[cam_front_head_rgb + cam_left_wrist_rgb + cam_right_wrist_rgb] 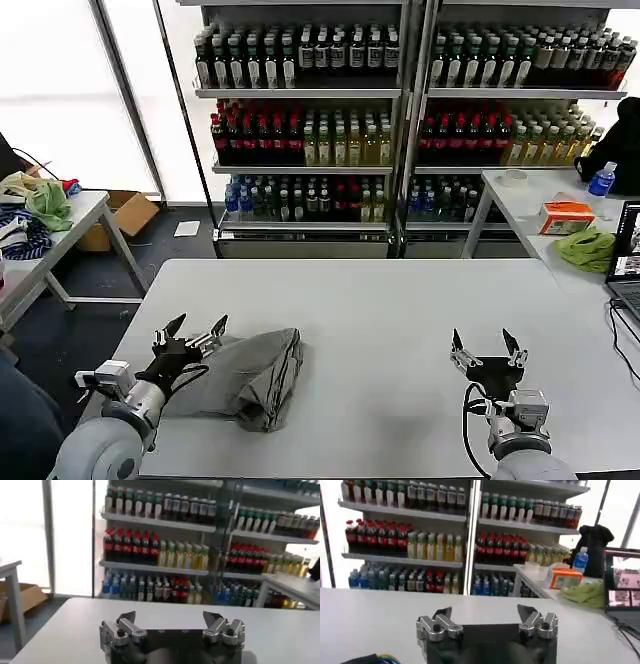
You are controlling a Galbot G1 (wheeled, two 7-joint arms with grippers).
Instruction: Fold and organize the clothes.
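Indoors, T-shirt [245, 378] crumples on white table [400, 300].

On the white bench [400, 300] before us we see a grey T-shirt [250, 375] lying bunched and roughly folded toward our left. Our left hand [196, 330] hovers at the shirt's left edge with its fingers spread apart. Our right hand [487, 345] sits well apart over bare bench, its fingers also spread. Behind the bench stand shelves [400, 95] packed with bottles.
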